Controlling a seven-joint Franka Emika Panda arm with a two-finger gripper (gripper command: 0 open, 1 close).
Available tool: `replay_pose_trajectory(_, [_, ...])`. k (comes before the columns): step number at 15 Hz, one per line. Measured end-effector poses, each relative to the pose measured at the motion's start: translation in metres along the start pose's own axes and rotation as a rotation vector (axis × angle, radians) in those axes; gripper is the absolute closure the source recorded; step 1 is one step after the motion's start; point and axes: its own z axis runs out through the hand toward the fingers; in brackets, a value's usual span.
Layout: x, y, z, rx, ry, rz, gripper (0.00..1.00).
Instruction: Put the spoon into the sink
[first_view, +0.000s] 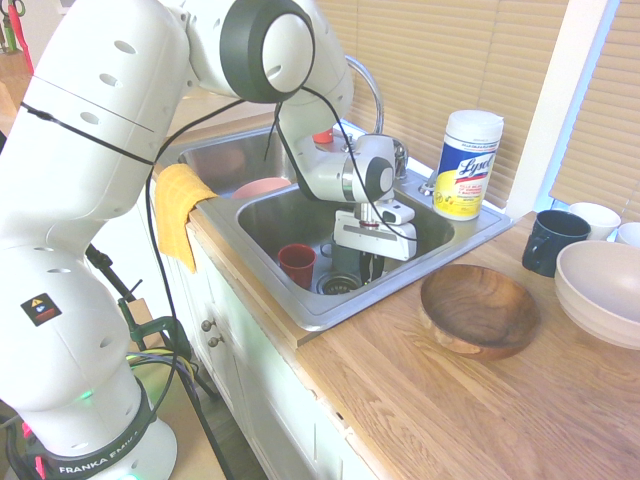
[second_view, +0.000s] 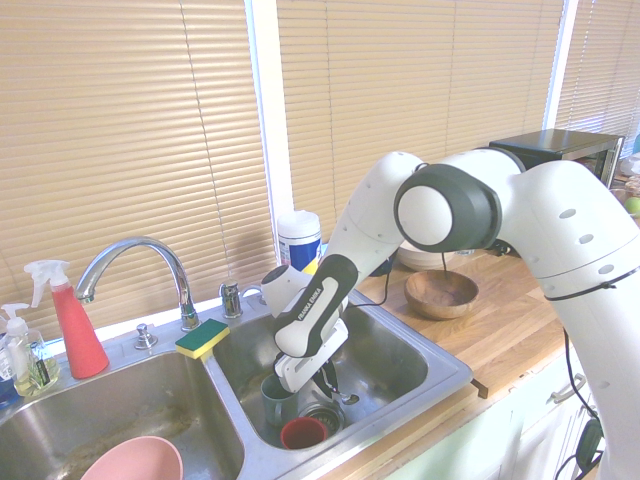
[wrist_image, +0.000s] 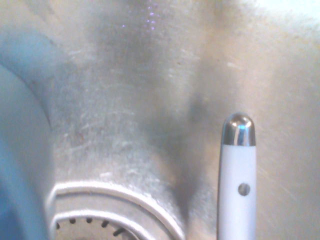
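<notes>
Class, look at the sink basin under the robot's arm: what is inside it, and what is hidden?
Inside the basin are a red cup, a grey-blue mug and the drain. The cup partly covers the drain, and the arm hides some of the far wall.

Beside the drain (wrist_image: 95, 231), the picture's edge cuts off the white handle (wrist_image: 238, 195) and a blurred blue-grey thing (wrist_image: 22, 160)

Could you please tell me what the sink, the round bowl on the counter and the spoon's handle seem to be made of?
Sink: metal, probably stainless steel, brushed; grey sheen and fine scratches.
Round bowl: wood, smooth; brown with visible grain.
Spoon's handle: pale and smooth, perhaps plastic or painted metal, with a shiny metal cap reflecting light.
</notes>
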Motion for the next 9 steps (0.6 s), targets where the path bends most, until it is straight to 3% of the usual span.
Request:
replay_pose_trajectory(4, [0.007,-0.002,0.001,-0.022,-0.037,0.017,1.00])
replay_pose_trajectory(5, [0.009,-0.002,0.001,-0.031,-0.044,0.021,0.00])
replay_pose_trajectory(9, [0.012,-0.004,-0.001,-0.057,-0.062,0.026,0.00])
